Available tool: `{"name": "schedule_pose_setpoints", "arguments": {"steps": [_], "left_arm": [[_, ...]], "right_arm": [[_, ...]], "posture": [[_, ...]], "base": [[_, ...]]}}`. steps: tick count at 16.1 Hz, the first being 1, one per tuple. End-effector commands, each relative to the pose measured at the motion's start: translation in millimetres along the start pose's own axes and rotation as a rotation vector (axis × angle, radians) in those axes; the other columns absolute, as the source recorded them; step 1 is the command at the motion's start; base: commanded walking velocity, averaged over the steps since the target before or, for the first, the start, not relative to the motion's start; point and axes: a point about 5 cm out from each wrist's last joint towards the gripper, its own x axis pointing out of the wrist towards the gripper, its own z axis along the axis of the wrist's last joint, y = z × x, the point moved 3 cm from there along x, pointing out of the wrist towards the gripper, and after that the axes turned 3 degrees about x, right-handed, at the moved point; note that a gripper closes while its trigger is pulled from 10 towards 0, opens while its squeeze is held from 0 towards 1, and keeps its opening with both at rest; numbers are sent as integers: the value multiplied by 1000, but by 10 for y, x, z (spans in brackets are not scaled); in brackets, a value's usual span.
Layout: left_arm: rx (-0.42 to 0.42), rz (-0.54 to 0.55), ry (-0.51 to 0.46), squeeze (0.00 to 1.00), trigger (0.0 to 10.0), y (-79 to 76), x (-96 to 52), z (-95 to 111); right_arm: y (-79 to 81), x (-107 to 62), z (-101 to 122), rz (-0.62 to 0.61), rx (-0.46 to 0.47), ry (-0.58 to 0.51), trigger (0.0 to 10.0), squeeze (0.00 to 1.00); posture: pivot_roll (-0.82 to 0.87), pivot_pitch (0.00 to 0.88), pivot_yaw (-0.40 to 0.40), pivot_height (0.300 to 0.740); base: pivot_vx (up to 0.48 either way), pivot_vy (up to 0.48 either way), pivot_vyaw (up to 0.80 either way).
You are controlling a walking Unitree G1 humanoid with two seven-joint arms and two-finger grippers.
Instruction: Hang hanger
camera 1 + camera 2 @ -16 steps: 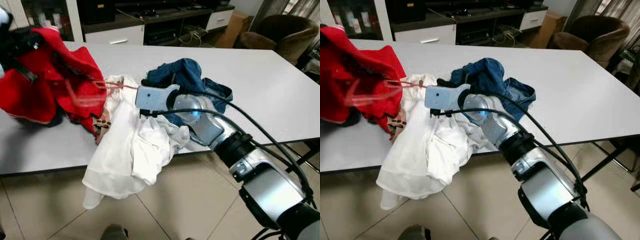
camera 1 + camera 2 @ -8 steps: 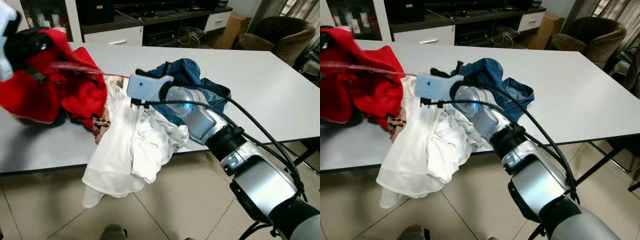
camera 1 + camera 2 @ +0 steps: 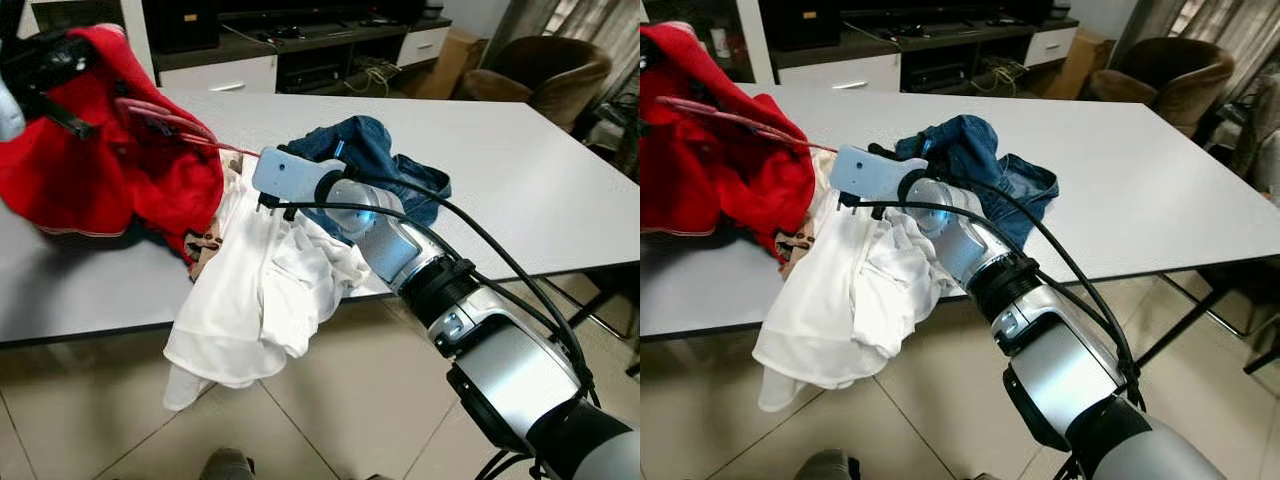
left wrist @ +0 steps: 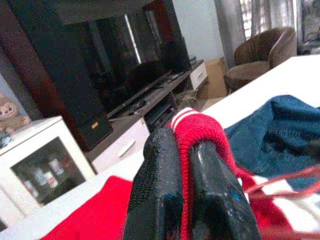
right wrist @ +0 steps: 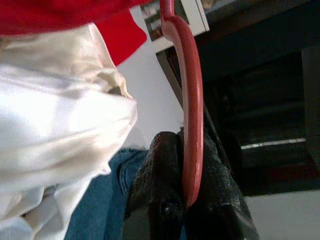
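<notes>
The red hanger (image 3: 180,128) runs long-axis from 3 to 10 o'clock, right gripper (image 5: 187,200) clamping one end; left gripper (image 4: 187,190) pinches the red garment (image 3: 110,170).

You have a red garment (image 3: 95,160) at the far left with a white-striped cuff, a pinkish-red hanger (image 5: 192,95), a plain white shirt (image 3: 260,290) spilling off the near edge, blue denim jeans (image 3: 375,160) to its right, all on a pale grey table (image 3: 520,170), above beige floor tiles (image 3: 350,400).
</notes>
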Motion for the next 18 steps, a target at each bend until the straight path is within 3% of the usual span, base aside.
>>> {"name": "schedule_pose_setpoints", "arguments": {"steps": [1, 4, 8, 11, 13, 15, 18], "left_arm": [[9, 28, 11, 0, 10000, 73, -51, -36], [-1, 54, 29, 0, 10000, 85, -35, -127], [-32, 108, -25, 0, 10000, 100, 67, -69], [-86, 189, -127, 0, 10000, 189, 110, 103], [-87, 120, -137, 0, 10000, 23, 161, 158], [-45, 45, -102, 0, 10000, -208, 194, 108], [37, 20, -81, 0, 10000, -308, 141, 72]], "right_arm": [[-11, -52, -274, -15, 14, 91, 10000, 0], [2, -86, -404, -7, 6, 124, 10000, 0], [-119, -79, -416, -59, 39, 132, 10000, 0], [-13, -80, -442, -38, 9, 125, 10000, 0], [79, -73, -429, -23, -1, 123, 10000, 0], [64, -41, -390, -42, 4, 130, 10000, 0], [-14, -19, -397, -75, 6, 154, 10000, 0]], "posture": [[200, 0, -96, 740], [193, 0, -94, 740], [193, 0, -94, 740], [191, 0, -87, 740], [195, 0, -87, 740], [195, 0, -86, 740], [199, 0, -89, 740]], "base": [[0, 0, 0], [0, 0, 0], [0, 0, 0], [0, 0, 0], [0, 0, 0], [0, 0, 0], [0, 0, 0]]}}
